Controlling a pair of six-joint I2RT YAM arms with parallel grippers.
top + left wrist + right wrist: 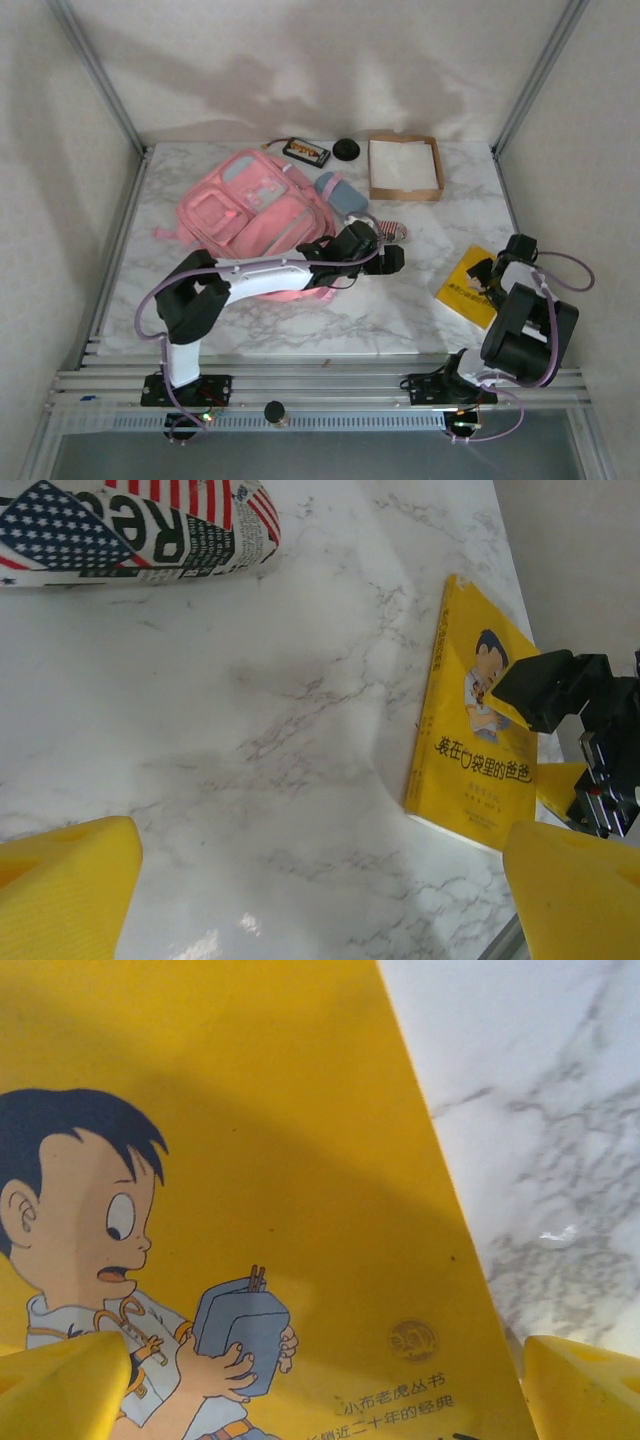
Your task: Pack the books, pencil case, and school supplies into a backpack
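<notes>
Yellow cartoon book (462, 287) is lying by the tabletop's right edge; the right end effector (320, 1390), spread apart, is hovering to grip it.

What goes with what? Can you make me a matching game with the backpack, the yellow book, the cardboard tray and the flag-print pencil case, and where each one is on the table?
Things:
1. backpack
2. yellow book
3. cardboard tray
4. flag-print pencil case

Places on the table:
A. near side, at the right
B. far side, at the right
C. far side, at the left
D. around the middle, to the right of the backpack

Right pairs: 1-C, 2-A, 3-B, 4-D.
</notes>
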